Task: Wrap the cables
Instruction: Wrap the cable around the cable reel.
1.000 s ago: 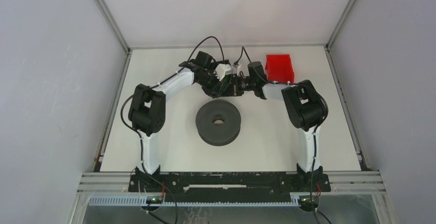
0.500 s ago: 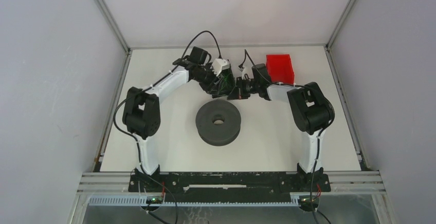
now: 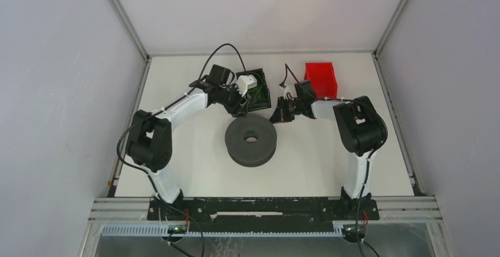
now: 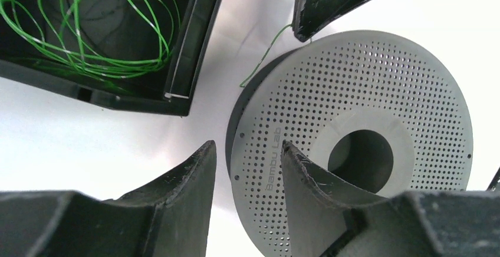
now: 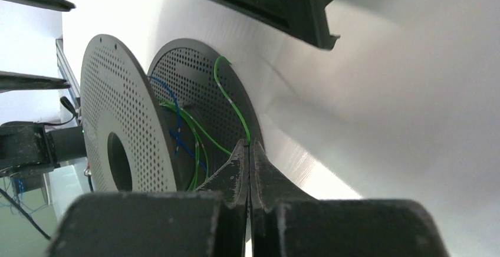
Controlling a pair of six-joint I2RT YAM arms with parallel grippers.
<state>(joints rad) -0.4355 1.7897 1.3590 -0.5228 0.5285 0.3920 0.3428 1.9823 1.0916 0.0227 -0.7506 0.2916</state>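
Thin green cables [image 4: 100, 65], loose loops (tangled), in black tray [image 4: 191, 45]

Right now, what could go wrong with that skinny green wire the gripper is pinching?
The right gripper pinches the green wire only at its very tips, so the wire might slip out. The wires on the spool lie loose between its discs and could spring off. The green loops in the black tray look jumbled, so a pull might snag them.
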